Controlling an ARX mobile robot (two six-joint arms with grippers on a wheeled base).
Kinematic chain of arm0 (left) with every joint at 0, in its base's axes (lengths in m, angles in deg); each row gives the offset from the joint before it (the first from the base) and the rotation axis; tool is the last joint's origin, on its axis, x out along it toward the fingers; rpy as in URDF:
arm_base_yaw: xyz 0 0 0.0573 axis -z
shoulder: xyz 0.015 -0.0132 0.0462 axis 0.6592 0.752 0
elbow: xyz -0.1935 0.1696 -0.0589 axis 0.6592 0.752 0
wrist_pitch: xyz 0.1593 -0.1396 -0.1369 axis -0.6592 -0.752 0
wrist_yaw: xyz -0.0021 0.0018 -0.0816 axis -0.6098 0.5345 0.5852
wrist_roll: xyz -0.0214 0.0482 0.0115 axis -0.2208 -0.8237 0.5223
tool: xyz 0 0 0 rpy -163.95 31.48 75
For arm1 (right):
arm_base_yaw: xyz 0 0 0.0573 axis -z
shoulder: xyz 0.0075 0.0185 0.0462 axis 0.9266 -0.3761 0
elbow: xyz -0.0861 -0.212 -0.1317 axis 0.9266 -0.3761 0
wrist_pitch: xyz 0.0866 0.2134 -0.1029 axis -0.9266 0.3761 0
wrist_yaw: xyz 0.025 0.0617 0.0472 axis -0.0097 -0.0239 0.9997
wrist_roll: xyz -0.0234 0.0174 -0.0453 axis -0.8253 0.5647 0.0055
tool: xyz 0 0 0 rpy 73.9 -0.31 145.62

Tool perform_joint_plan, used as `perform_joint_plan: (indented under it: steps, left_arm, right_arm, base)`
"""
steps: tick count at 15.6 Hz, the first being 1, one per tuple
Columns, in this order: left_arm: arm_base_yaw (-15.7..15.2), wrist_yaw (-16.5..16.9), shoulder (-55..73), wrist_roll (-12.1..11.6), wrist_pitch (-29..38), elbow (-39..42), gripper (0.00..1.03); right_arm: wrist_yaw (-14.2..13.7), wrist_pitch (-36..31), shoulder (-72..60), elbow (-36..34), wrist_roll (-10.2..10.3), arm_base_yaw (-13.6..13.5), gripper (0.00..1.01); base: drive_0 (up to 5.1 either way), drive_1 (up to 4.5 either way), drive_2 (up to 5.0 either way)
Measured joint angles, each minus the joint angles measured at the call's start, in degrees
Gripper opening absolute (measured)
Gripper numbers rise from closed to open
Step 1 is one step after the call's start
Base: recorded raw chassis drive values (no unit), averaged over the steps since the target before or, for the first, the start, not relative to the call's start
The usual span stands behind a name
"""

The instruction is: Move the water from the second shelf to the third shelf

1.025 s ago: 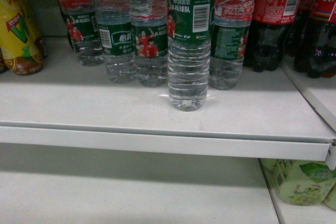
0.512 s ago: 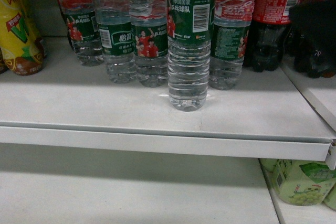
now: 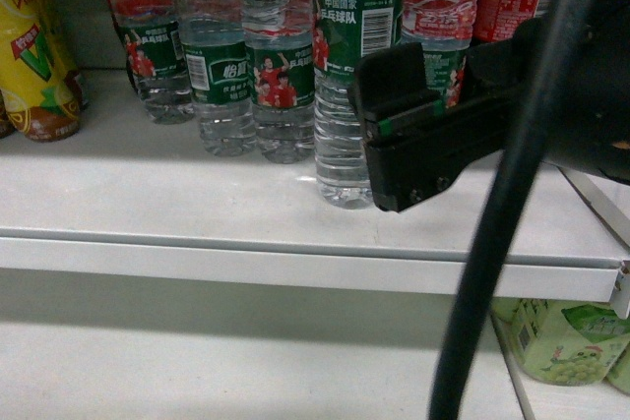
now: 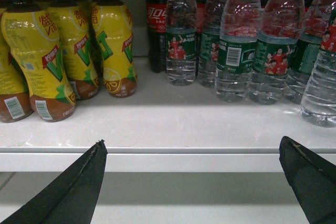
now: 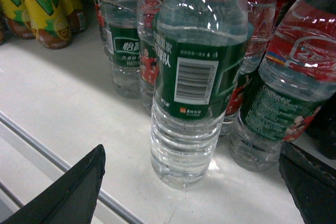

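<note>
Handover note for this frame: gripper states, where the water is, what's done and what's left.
Right gripper: open, empty, level with the front water bottle and just to its right, not touching.
Left gripper: open, empty, held low before the shelf edge.
The bottle stands upright on the shelf, ahead of the other water bottles.
Done: approach only. Left: close on the bottle, lift, place on the third shelf.

head faces the shelf (image 3: 295, 199) level; both wrists share it.

Black right end effector (image 3: 418, 135) just beside front water bottle (image 3: 352, 76) on shelf (image 3: 197, 194)
</note>
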Motion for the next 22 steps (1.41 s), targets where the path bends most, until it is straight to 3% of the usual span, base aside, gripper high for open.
perform_joint_plan:
  steps: [6, 11, 14, 22]
  left_arm:
    - [0.0, 0.0, 0.0, 0.0, 0.0, 0.0, 0.98]
    - [0.0, 0.0, 0.0, 0.0, 0.0, 0.0, 0.98]
    - [0.0, 0.0, 0.0, 0.0, 0.0, 0.0, 0.98]
    - [0.0, 0.0, 0.0, 0.0, 0.0, 0.0, 0.98]
  right_arm:
    - [-2.4, 2.3, -5.4, 8.8, 1.1, -1.5, 0.98]
    - [-3.6, 7.8, -8.3, 14.3, 6.1, -1.5, 0.98]
    - [-4.2, 7.9, -9.6, 16.0, 7.6, -1.9, 0.98]
    - [-8.9, 3.6, -17.9, 22.2, 8.7, -3.0, 0.98]
  base:
    - [0.0, 0.00, 0.0]
    - [0.0, 0.00, 0.0]
    - [0.0, 0.00, 0.0]
    - [0.0, 0.00, 0.0]
